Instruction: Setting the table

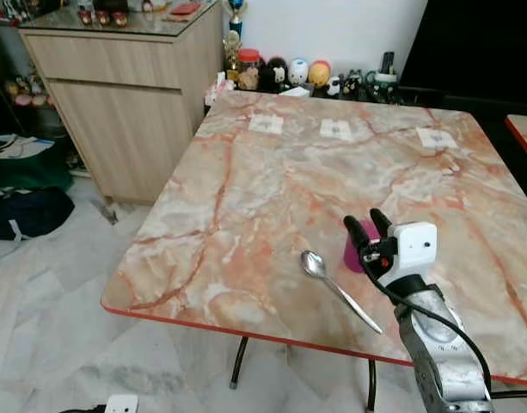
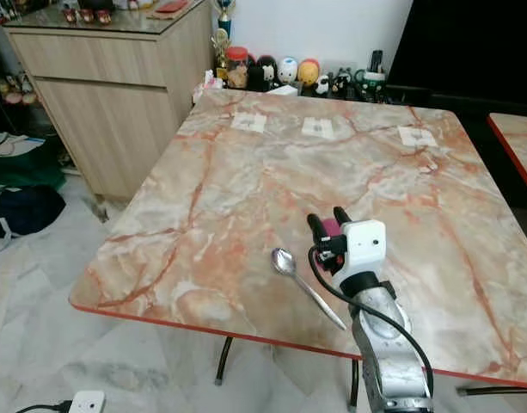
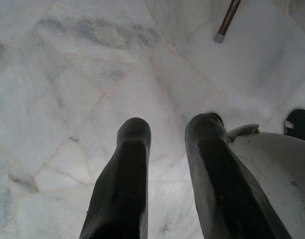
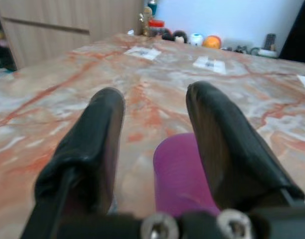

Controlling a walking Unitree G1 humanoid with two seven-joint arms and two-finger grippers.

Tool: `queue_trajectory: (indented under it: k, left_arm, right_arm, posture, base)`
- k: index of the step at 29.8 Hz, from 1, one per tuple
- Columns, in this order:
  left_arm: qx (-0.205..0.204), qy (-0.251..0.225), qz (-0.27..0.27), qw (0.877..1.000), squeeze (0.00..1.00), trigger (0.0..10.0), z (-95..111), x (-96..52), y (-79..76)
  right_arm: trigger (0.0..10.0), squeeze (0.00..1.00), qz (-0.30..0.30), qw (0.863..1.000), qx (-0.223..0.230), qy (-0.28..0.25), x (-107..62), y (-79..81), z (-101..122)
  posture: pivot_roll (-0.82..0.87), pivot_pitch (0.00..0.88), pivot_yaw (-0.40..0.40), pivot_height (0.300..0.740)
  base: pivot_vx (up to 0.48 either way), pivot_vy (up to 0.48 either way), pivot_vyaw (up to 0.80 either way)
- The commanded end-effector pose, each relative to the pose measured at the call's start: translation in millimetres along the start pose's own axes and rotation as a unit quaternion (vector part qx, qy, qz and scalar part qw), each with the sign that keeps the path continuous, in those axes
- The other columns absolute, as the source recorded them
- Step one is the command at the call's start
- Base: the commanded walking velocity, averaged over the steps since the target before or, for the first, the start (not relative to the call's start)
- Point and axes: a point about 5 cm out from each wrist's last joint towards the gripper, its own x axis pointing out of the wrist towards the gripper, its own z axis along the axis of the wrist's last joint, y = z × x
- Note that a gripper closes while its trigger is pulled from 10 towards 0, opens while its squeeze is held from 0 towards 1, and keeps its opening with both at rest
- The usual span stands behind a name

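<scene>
right gripper point(image 1: 369, 225): over the near right part of the table, 2 black fingers spread apart, holding nothing; cup sits between/just under them, contact not clear from the wrist view
left gripper point(image 3: 164, 149): hangs idle over the floor, fingers parted, nothing between them
cup point(image 4: 182, 174): purple, upright on the table, right beside the spoon's right side, half hidden behind the right gripper in the head views
spoon point(image 1: 339, 289): metal, flat on the table, bowl toward the far side, handle pointing at the near edge; just left of the cup, looks laid out as part of 1 place setting
table point(image 1: 246, 198): marbled orange-pink top, red rim; 3 small white cards along the far edge
why: cup and spoon grouped near the front edge, likely where a diner would sit; open fingers straddling the cup fit either a grab or a release, cannot tell which
cabinet point(image 1: 125, 112): wooden, left of the table
figurines point(image 1: 297, 73): row against the back wall
</scene>
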Motion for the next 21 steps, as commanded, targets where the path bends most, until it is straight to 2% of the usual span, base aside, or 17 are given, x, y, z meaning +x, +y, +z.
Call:
queue_trajectory:
  k: [1, 2, 3, 4, 7, 10, 13, 18, 21]
  left_arm:
    - [-0.002, 0.011, 0.000, 1.000, 0.00, 10.0, -6.3, -1.5, 1.5]
    - [0.000, 0.011, -0.001, 1.000, 0.00, 10.0, -6.3, -1.6, 1.8]
    - [0.001, 0.012, -0.001, 1.000, 0.00, 10.0, -6.2, -1.5, 1.9]
    - [0.002, 0.012, -0.002, 1.000, 0.00, 10.0, -6.1, -1.5, 1.9]
    - [0.004, 0.012, -0.003, 1.000, 0.00, 10.0, -5.7, -1.4, 1.9]
    - [0.004, 0.011, -0.003, 1.000, 0.00, 10.0, -5.3, -1.3, 1.8]
    - [0.001, 0.010, -0.002, 1.000, 0.00, 10.0, -5.0, -1.2, 1.7]
    - [-0.001, 0.010, -0.001, 1.000, 0.00, 10.0, -4.9, -1.1, 1.7]
    - [0.000, 0.012, -0.003, 1.000, 0.00, 10.0, -4.8, -1.0, 1.4]
  right_arm:
    - [10.0, 1.00, 0.006, 1.000, -0.004, -0.008, -5.9, -6.9, 7.8]
    - [10.0, 0.88, 0.011, 1.000, -0.005, 0.010, -11.0, -12.6, 5.1]
    - [10.0, 0.71, 0.015, 1.000, -0.005, 0.019, -12.5, -13.9, 3.5]
    - [10.0, 0.00, 0.033, 0.999, -0.013, 0.033, -14.6, -12.8, 0.9]
    - [10.0, 0.00, 0.104, 0.992, -0.028, 0.066, -19.8, -2.7, -3.6]
    - [10.0, 0.00, 0.120, 0.987, -0.036, 0.104, -20.1, 0.3, -10.8]
    - [10.0, 0.00, 0.149, 0.981, -0.023, 0.121, -17.8, 6.2, -15.5]
    - [10.0, 0.00, 0.151, 0.979, -0.031, 0.135, -9.3, 7.1, -15.3]
    - [10.0, 0.00, 0.108, 0.978, -0.029, 0.176, 2.3, -1.5, -21.8]
  posture:
    - [-0.09, 0.045, 0.008, 0.740]
    - [-0.09, 0.045, 0.012, 0.740]
    - [-0.09, 0.045, 0.012, 0.740]
    - [-0.09, 0.047, 0.015, 0.740]
    - [-0.09, 0.048, 0.013, 0.740]
    - [-0.08, 0.048, 0.012, 0.740]
    - [-0.08, 0.047, 0.011, 0.740]
    - [-0.08, 0.046, 0.012, 0.740]
    - [-0.08, 0.047, 0.016, 0.740]
  base:
    - [0.000, 0.000, 0.00]
    - [0.000, 0.000, 0.00]
    - [0.000, 0.000, 0.00]
    - [0.000, 0.000, 0.00]
    - [0.000, 0.000, 0.00]
    - [0.000, 0.000, 0.00]
    - [0.000, 0.000, 0.00]
    - [0.000, 0.000, 0.00]
    - [0.000, 0.000, 0.00]
